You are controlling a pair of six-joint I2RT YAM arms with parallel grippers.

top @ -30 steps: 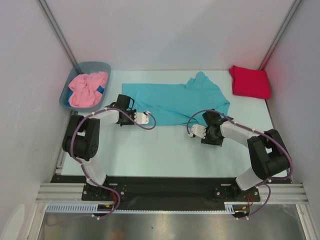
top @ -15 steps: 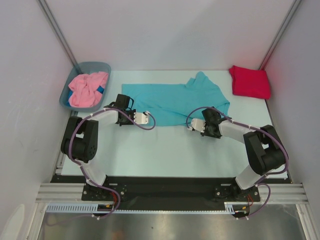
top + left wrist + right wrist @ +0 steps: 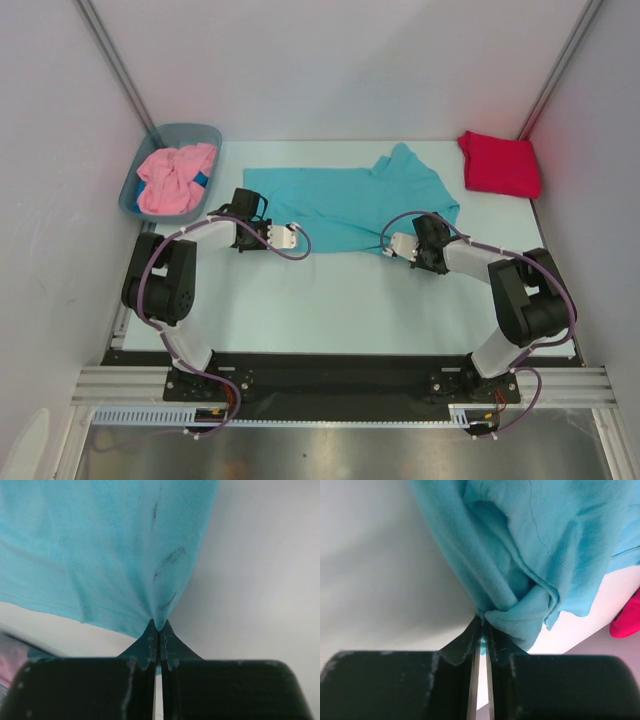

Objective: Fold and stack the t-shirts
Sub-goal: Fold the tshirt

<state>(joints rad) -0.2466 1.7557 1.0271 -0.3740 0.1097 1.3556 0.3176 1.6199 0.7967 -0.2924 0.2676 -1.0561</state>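
The turquoise t-shirt (image 3: pixel 345 200) lies spread across the middle of the table. My left gripper (image 3: pixel 243 213) is shut on its near left hem, which shows pinched between the tips in the left wrist view (image 3: pixel 158 626). My right gripper (image 3: pixel 432 232) is shut on a bunched fold at the shirt's near right corner, seen in the right wrist view (image 3: pixel 483 621). The crimson red t-shirt (image 3: pixel 499 163) lies folded at the back right. The pink t-shirt (image 3: pixel 176 178) is crumpled in the tub.
The grey-blue plastic tub (image 3: pixel 205 131) stands at the back left by the left wall. Metal frame posts run up both back corners. White walls close in the table on three sides.
My right gripper has moved back and to the right, toward the shirt's near right corner. The left arm has not moved.
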